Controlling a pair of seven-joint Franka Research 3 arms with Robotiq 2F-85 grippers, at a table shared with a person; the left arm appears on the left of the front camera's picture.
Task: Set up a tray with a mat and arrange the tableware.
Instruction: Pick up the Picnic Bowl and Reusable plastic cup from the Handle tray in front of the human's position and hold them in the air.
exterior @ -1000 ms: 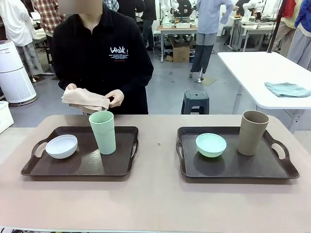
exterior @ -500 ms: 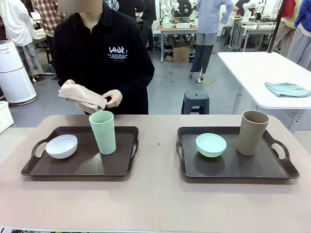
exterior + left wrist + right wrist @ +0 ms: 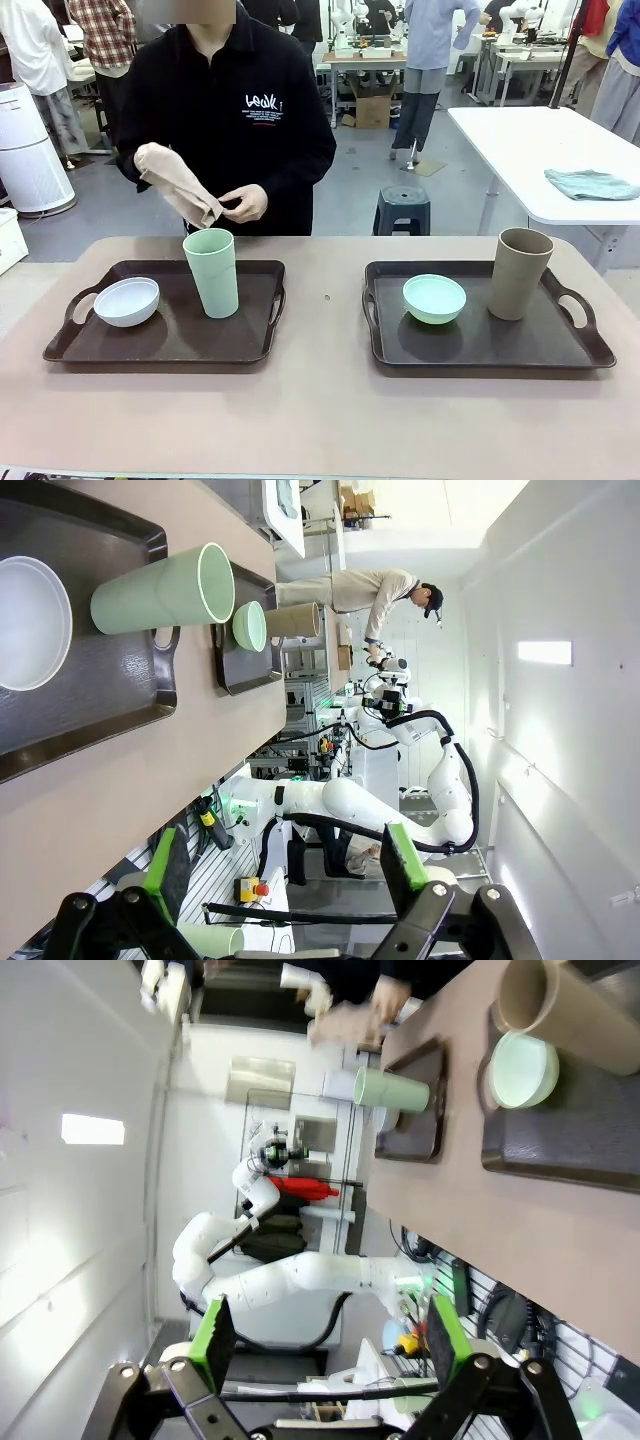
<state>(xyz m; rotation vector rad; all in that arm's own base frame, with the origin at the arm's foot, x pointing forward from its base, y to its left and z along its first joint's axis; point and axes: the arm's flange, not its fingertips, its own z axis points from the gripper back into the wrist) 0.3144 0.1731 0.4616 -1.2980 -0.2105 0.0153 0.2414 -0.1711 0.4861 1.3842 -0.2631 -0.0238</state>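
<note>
Two dark brown trays sit on the table (image 3: 320, 420), side by side and well apart. Left tray (image 3: 170, 338): one white bowl (image 3: 125, 300) near the outer handle and one mint green cup (image 3: 211, 272) upright toward the far edge, the two not touching. Right tray (image 3: 480, 345): one mint green bowl (image 3: 434, 298) toward the inner side and one tan-brown cup (image 3: 520, 272) upright beside it, not touching. No lining lies under the ware on either tray; the dark floors show bare. Mat (image 3: 176, 185): one tan cloth, folded or bunched, off the table, held at chest height by the person (image 3: 240, 110) at the far side. It is draped over one hand, and the other hand (image 3: 246, 203) pinches its lower corner. Left gripper (image 3: 285, 865): fingers spread wide, nothing between the green pads, on the robot's side and well short of the left tray. Right gripper (image 3: 330, 1338): likewise released and empty, well back from the right tray. Step in hand, by judgement: the person is readying the mat; it is not yet laid, and the ware is not yet arranged on it. Next move, by judgement: a tray must be cleared of its ware so the mat can lie flat. Bowls call for a pinch at the rim, and tall cups for a grip across the wall, kept upright and clear of the person's hands.
</note>
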